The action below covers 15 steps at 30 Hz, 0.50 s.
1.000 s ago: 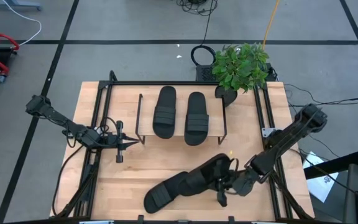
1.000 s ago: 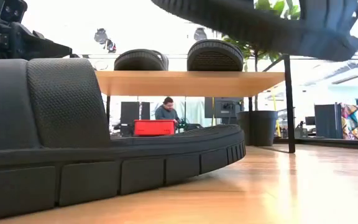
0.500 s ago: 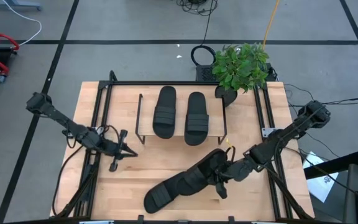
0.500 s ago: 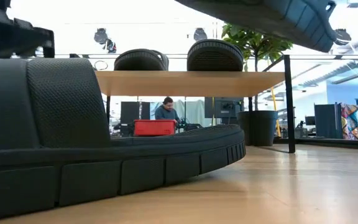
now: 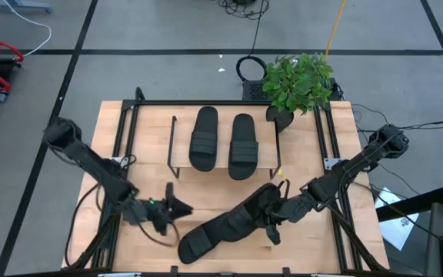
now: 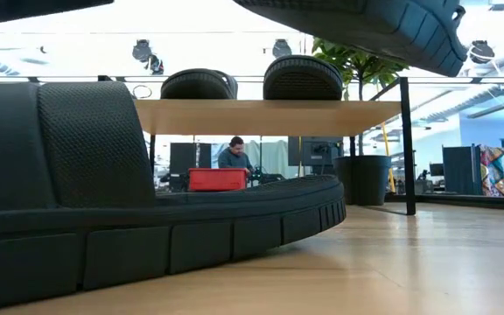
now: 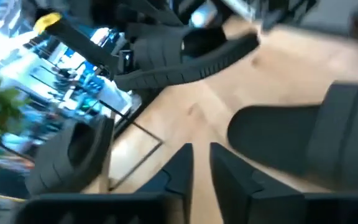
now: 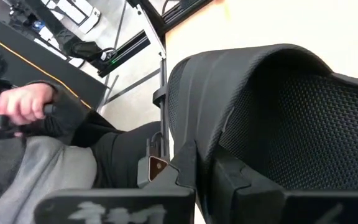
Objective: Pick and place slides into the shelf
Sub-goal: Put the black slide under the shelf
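Note:
Two black slides (image 5: 204,138) (image 5: 244,146) lie side by side, soles down, on the shelf (image 5: 223,158) at the table's far middle. A third slide (image 5: 206,237) rests sole down on the table near its front edge and fills the left of the low view (image 6: 103,219). The fourth slide (image 5: 258,204) hangs tilted above the table (image 6: 366,26), with my right gripper (image 5: 277,214) shut on it. My left gripper (image 5: 181,206) hovers just left of the third slide, its fingers (image 7: 182,168) a narrow gap apart with nothing between them. My right gripper pinches the edge of the slide's wide strap (image 8: 207,140) between its two fingers. The fingers come from the table's right side, slanting a little downward. The slide is lifted clear of the table and tilted, its long sole reaching left from the gripper.
A potted plant (image 5: 297,81) stands at the table's far right corner beside the shelf. Black frame rails (image 5: 121,146) run along both sides of the table. A seated person's hand (image 8: 23,106) shows beyond the table's edge, and people (image 6: 234,156) sit in the room behind.
My left gripper has swung from the table's left side toward the near edge and the right, rolling as it went, and now sits beside the slide on the table. My right gripper has carried its slide a little up and toward the shelf.

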Each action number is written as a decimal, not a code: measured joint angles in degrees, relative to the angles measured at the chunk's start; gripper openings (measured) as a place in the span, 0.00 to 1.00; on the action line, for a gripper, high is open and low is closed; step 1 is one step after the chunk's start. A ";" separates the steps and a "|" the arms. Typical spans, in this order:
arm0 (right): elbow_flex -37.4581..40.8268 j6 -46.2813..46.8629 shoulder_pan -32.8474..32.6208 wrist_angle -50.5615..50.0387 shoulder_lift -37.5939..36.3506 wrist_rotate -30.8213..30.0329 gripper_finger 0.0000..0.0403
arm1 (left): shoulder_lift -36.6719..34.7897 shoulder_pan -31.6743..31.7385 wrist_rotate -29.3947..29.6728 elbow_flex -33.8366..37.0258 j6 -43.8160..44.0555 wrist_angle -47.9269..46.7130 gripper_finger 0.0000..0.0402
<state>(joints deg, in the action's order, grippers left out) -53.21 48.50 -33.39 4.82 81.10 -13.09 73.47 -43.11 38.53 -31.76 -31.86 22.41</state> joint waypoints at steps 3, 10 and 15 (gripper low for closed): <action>0.00 0.68 0.00 -0.23 0.00 0.22 0.02 | 6.54 0.45 6.00 -6.69 -4.30 0.03 0.27; 0.00 4.24 -0.02 0.13 0.00 -0.04 0.02 | 14.43 1.60 9.34 -16.52 -16.67 0.18 0.46; -0.04 5.02 -0.02 1.34 0.00 -0.21 0.02 | 21.10 2.04 10.02 -21.39 -26.71 0.10 0.46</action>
<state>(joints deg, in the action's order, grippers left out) -53.25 53.52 -33.41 6.16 81.10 -13.30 94.57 -41.08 48.55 -53.15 -58.57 22.51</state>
